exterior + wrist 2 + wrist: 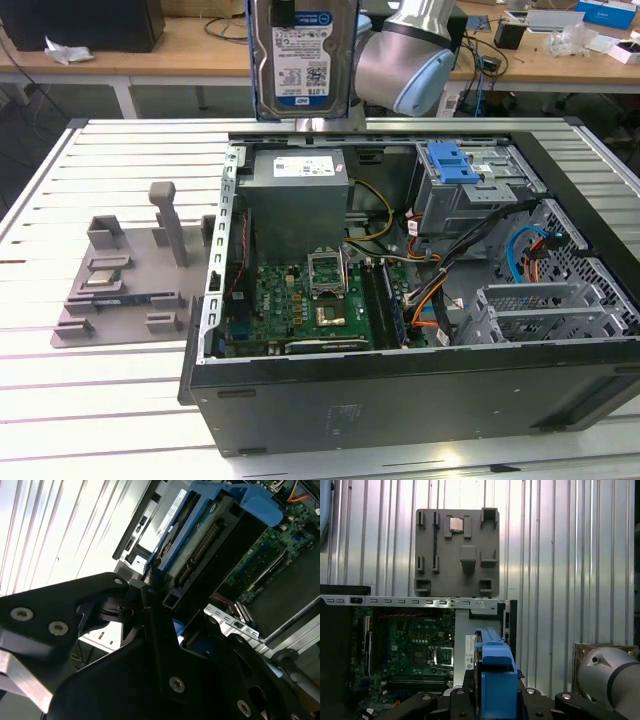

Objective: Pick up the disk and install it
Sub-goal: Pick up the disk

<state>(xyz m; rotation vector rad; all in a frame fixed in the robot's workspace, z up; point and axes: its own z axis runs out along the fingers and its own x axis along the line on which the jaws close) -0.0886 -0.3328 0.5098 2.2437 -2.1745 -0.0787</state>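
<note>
You have the flat silver-grey hard drive with blue side rails (303, 55) clamped in the black gripper (157, 597), held aloft at twelve o'clock of the open black computer case (400, 385) in the exterior view

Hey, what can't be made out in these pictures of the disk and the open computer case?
- The disk: upper end cut off by the exterior view's top edge.
- The disk's label in the first wrist view: the disk is edge-on, its sides flanked by the gripper.
- Parts on the grey tray: too small to identify in the exterior view.
</note>
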